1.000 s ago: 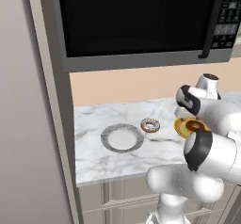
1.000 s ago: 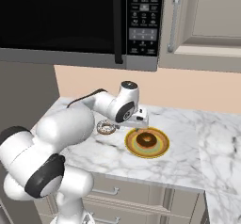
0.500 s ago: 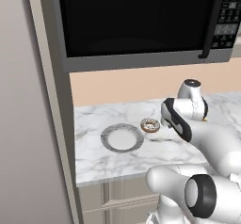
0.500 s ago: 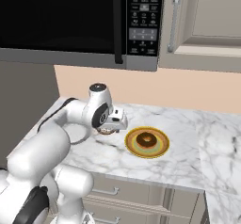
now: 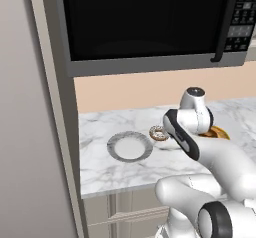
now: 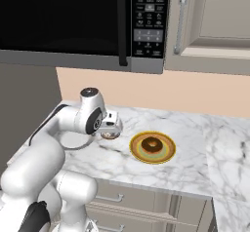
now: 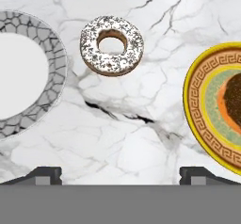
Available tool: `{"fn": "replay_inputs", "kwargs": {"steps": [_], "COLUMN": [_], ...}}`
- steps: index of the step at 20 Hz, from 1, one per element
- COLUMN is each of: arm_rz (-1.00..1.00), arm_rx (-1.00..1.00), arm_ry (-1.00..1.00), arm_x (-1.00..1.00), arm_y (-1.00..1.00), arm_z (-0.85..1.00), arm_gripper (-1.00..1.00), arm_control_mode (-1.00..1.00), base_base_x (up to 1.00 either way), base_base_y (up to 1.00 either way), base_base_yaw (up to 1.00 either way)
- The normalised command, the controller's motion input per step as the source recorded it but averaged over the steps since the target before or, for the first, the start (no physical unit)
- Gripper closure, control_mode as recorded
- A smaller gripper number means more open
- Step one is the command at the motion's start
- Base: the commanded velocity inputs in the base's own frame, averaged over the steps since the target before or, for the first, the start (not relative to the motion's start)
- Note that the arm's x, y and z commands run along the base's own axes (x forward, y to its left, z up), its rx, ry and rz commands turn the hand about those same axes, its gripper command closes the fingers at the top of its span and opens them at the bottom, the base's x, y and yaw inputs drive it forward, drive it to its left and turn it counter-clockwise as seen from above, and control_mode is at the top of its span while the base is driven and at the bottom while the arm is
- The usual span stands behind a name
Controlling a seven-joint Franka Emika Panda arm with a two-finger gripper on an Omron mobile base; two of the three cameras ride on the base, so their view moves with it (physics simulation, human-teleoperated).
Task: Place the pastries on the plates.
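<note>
The white-iced doughnut with dark sprinkles (image 7: 112, 45) lies on the marble counter between the two plates. My gripper (image 7: 120, 176) hangs open just above it with nothing between its fingertips (image 7: 44, 175). From the right base, the gripper (image 6: 111, 127) sits over that doughnut (image 6: 110, 135). To its left lies the grey speckled plate (image 7: 52, 49), its white centre bare. The yellow-orange plate (image 7: 207, 110) carries the brown glazed doughnut (image 7: 234, 98). In the left base view I see the grey plate (image 5: 116, 149), the white doughnut (image 5: 158, 133) and a sliver of the yellow plate (image 5: 219, 132) behind my arm.
A black microwave (image 6: 88, 21) hangs over the counter, with a beige cabinet door (image 6: 215, 21) to its right. A tall grey panel (image 5: 55, 132) bounds the counter on the left. The counter's front edge (image 6: 146, 184) runs close below the plates.
My hand has swung left, from above the yellow plate to above the white doughnut. The brown doughnut stays on the yellow plate. The jaws remain open.
</note>
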Motion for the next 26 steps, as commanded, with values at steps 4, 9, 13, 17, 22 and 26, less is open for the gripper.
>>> {"fn": "replay_inputs", "kwargs": {"steps": [4,9,13,17,22,26], "arm_rz": [-0.02,-0.07,-0.05,-0.02,0.00,0.00], "arm_rx": [0.00,0.00,0.00,0.00,0.00,0.00], "arm_ry": [-0.01,0.00,0.00,0.00,0.00,0.00], "arm_x": [0.13,0.34,0.34,0.23,0.19,0.17], "arm_y": [0.08,0.00,-0.02,-0.18,-0.21,-0.01], "arm_z": [0.00,0.00,0.00,0.00,0.00,-0.03], "arm_gripper": [-1.00,-1.00,-1.00,-1.00,-1.00,-1.00], "arm_control_mode": [-1.00,-1.00,-1.00,-1.00,-1.00,-1.00], "base_base_x": [0.00,0.00,0.00,0.00,0.00,0.00], "base_base_y": [0.00,0.00,0.00,0.00,0.00,0.00], "base_base_yaw": [0.00,0.00,0.00,0.00,0.00,0.00]}}
